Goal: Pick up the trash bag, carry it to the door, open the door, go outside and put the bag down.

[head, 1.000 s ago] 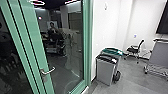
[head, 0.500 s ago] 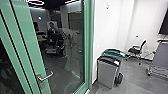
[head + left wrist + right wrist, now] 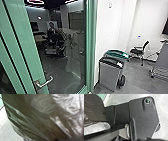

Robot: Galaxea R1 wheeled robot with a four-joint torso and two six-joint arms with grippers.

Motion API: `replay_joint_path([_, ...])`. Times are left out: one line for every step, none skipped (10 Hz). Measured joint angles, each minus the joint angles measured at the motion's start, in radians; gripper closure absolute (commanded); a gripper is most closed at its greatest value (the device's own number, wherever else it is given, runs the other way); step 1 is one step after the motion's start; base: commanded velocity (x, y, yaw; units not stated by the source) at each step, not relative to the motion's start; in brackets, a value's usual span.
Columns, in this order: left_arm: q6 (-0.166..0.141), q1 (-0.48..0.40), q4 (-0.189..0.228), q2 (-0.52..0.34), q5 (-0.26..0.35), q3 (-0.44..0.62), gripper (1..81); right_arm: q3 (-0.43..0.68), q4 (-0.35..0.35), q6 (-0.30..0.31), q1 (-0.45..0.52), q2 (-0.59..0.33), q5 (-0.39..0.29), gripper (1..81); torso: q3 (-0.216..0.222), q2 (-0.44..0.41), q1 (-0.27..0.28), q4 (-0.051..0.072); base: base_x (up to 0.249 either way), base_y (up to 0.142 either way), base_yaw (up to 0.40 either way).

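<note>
Head view: whole scene spreads outward versus the two earlier frames, camera closer to the door (image 3: 21, 30). Its metal handle (image 3: 47, 81) now sits lower and further left in the picture; the green frame strips look wider. The grey bin with a black lid (image 3: 107, 73), the bin with a green lid (image 3: 117, 53) behind it and the black chair (image 3: 138, 51) all shift toward the picture's right; that is camera movement, bins and chair look the same. The grey wheeled table (image 3: 161, 61) is more cut off at the right edge, as is the dark screen (image 3: 165, 27) above. White wall (image 3: 107, 30) between door and chair, bins standing on grey floor (image 3: 135, 77) against it, pale labels on both lids, black wheel (image 3: 121, 81) beside the front one. In the door glass (image 3: 57, 67), a person (image 3: 52, 26) is dimly visible, small; can't tell if seen through it or reflected. Handle lever sticks out sideways, nothing touching it.

Trash bag (image 3: 31, 119): dark, glossy, creased, very close to the left wrist camera, pale floor past its edge. Right wrist view also has it, beside the robot's dark base plate, with a paler crinkled part next to the jointed bar. Can't tell whether it touches the plate. Left gripper: can't tell whether spread or pressed together, or what it pinches. Right gripper: same, can't tell.
</note>
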Motion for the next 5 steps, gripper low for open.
replay_joint_path([0.000, 0.001, 0.000, 0.000, 0.000, 0.000, 81.1, 0.000, 0.000, 0.000, 0.000, 0.000, 0.000, 1.0, 0.000, 0.000, 0.000, 0.000, 0.092, 0.000, 0.000])
replay_joint_path([0.000, -0.001, 0.000, -0.003, 0.000, 0.000, 81.1, 0.000, 0.000, 0.000, 0.000, 0.001, 0.000, 1.0, 0.000, 0.000, 0.000, 0.000, 0.081, 0.000, 0.000])
replay_joint_path([0.000, -0.001, 0.000, -0.003, -0.001, -0.001, 81.1, 0.000, -0.001, 0.000, 0.000, 0.000, 0.001, 1.0, 0.000, 0.000, 0.000, 0.000, 0.078, 0.000, 0.000])
replay_joint_path([0.000, 0.001, 0.000, -0.003, 0.000, -0.001, 81.1, 0.000, -0.001, 0.000, 0.000, -0.003, 0.001, 1.0, 0.000, 0.000, 0.000, 0.000, 0.078, 0.000, 0.000])
replay_joint_path([0.000, 0.001, 0.000, 0.000, 0.001, -0.001, 81.1, 0.000, -0.001, 0.000, -0.003, -0.002, 0.001, 1.0, 0.000, 0.000, 0.000, 0.000, 0.078, 0.000, 0.000])
